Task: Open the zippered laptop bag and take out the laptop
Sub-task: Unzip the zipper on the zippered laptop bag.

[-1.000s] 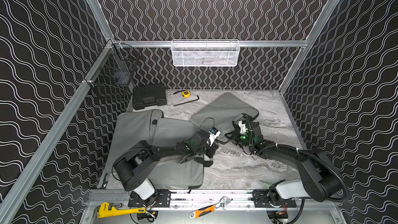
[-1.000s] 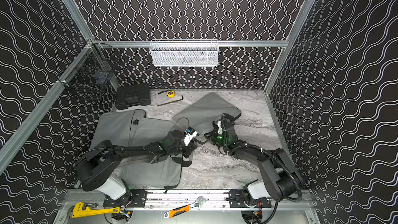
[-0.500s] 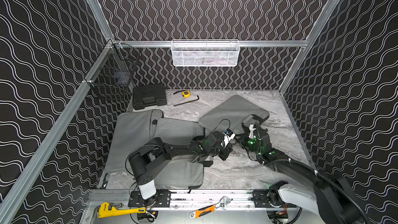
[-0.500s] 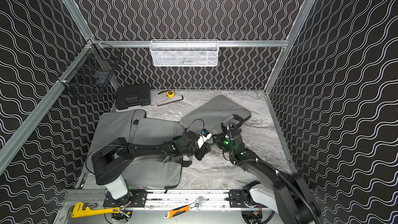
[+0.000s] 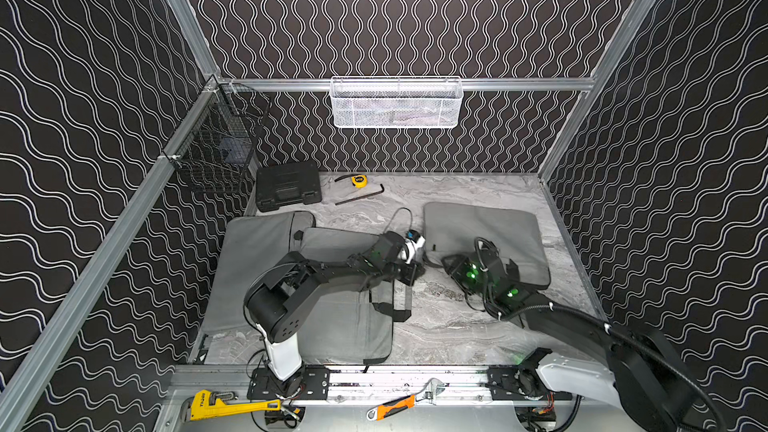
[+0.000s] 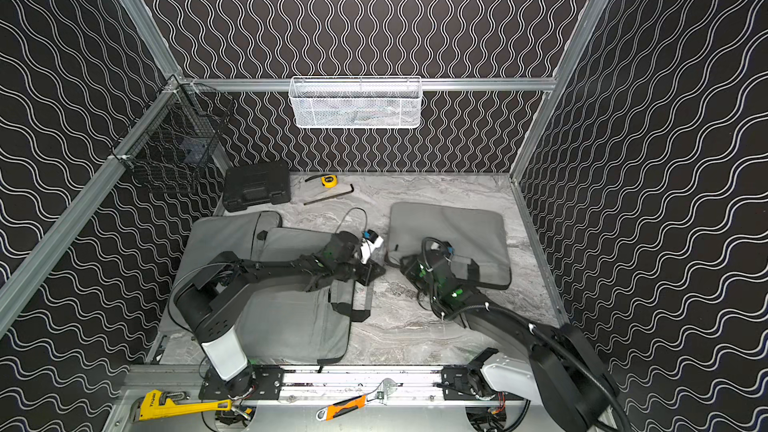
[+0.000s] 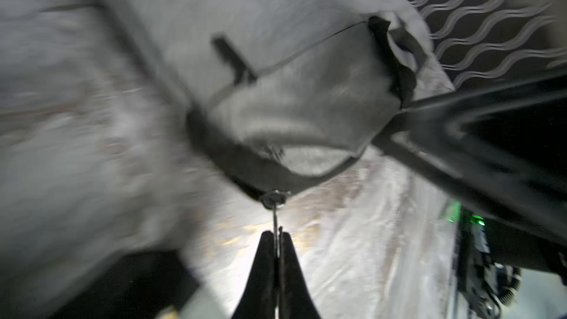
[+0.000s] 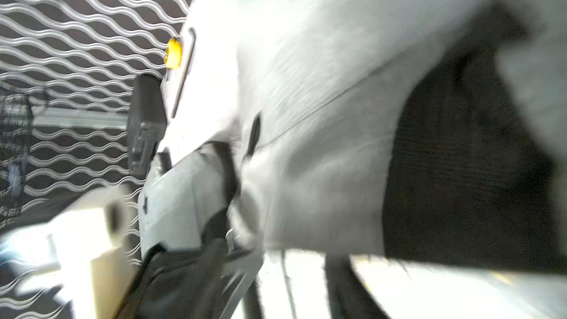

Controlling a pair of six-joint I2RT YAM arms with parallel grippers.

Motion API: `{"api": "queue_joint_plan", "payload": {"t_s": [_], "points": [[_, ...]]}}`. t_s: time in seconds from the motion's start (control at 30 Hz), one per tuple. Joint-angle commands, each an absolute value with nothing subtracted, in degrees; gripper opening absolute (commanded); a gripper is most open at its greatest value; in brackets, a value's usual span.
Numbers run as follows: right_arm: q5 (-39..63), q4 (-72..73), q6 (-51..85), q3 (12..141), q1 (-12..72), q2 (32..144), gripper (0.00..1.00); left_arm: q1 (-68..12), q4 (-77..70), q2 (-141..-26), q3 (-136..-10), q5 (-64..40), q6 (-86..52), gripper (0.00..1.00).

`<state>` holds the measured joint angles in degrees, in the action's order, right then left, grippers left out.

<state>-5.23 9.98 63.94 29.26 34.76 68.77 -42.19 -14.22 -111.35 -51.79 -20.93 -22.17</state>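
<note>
Grey fabric zippered laptop bag (image 5: 478,226): left gripper (image 7: 277,240) pinched its metal zipper pull (image 7: 275,207); right gripper (image 5: 451,263): spread could not be told.

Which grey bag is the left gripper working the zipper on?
The lone bag near the right wall; left gripper pinches its zipper pull. The other two overlap at the left.

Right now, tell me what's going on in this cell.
The left arm has its jaws shut on the zipper pull at a corner of the grey laptop bag, which looks partly unzipped there. The right arm reaches onto the same bag close by; how far its jaws are spread can't be told. No laptop is in sight yet.
</note>
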Motion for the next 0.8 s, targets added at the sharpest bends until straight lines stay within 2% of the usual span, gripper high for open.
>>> {"api": "queue_joint_plan", "payload": {"t_s": [0.0, 0.1, 0.2, 0.3, 0.37, 0.43, 0.6, 0.77], "points": [[-5.7, 6.3, 56.1, 35.0, 34.9, 71.1, 0.67, -38.9, -10.0, -111.8, -53.8, -22.0, -18.5, 0.00], [-7.0, -2.3, 46.2, 40.2, 32.6, 72.1, 0.75, -35.6, -6.5, -112.6, -57.2, -22.2, -16.1, 0.00], [-6.6, -11.1, 40.2, 43.6, 25.5, 72.0, 0.79, -33.5, -0.9, -113.6, -62.2, -20.5, -13.3, 0.00], [-5.5, -17.4, 42.2, 42.1, 9.2, 68.3, 0.82, -30.9, 4.9, -115.6, -67.6, -18.8, -12.1, 0.00], [-2.0, -16.5, 42.5, 38.7, -1.2, 63.4, 0.82, -29.8, 6.2, -116.5, -70.1, -18.7, -12.0, 0.00], [1.1, -16.1, 43.0, 35.9, -6.5, 59.8, 0.83, -29.2, 7.7, -117.5, -72.2, -18.4, -11.2, 0.00], [7.9, -20.1, 42.4, 32.0, -9.4, 59.1, 0.88, -28.3, 10.9, -120.6, -77.6, -18.2, -10.7, 0.00], [15.8, -16.9, 42.1, 26.2, -9.6, 60.6, 0.89, -27.0, 11.8, -122.3, -80.1, -18.9, -10.6, 0.00]]}}
